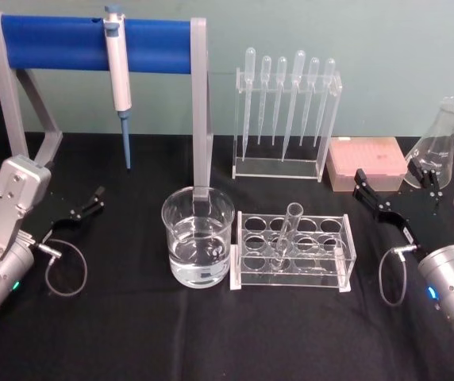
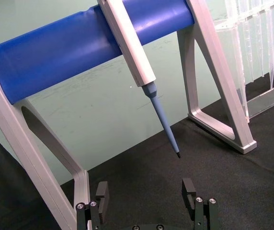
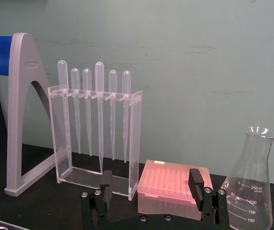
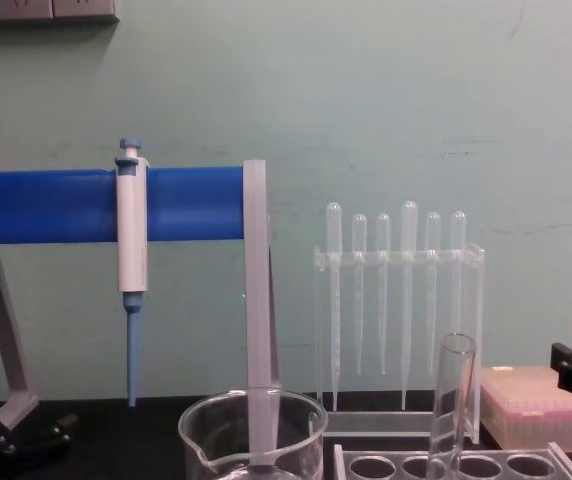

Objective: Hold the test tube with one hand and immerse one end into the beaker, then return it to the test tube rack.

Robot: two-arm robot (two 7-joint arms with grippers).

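Head view: we see the test tube (image 1: 286, 233) standing in the clear rack (image 1: 293, 251) at the middle of the black worktop (image 1: 132, 333), its long axis near upright and leaning a little, open rim at the top, rounded end down in a hole. In the chest view the tube's rim (image 4: 455, 345) rises above the rack. The beaker (image 1: 198, 236) sits just beside the rack on its left, holding clear liquid, apart from the tube.

Our left hand (image 1: 86, 203) hovers at the left of the worktop, fingers spread and empty, well apart from the tube; our right hand (image 1: 399, 202) hovers at the right, fingers spread and empty too, with the rack between it and the beaker. The right wrist view shows the flask (image 3: 252, 182) printed "250 ml", with marks 200, 150 and 100. Behind stand a pipettor (image 1: 119, 75) hung on a blue bar (image 1: 52, 41), a pipette stand (image 1: 285, 119) and a pink tip box (image 1: 366, 163)
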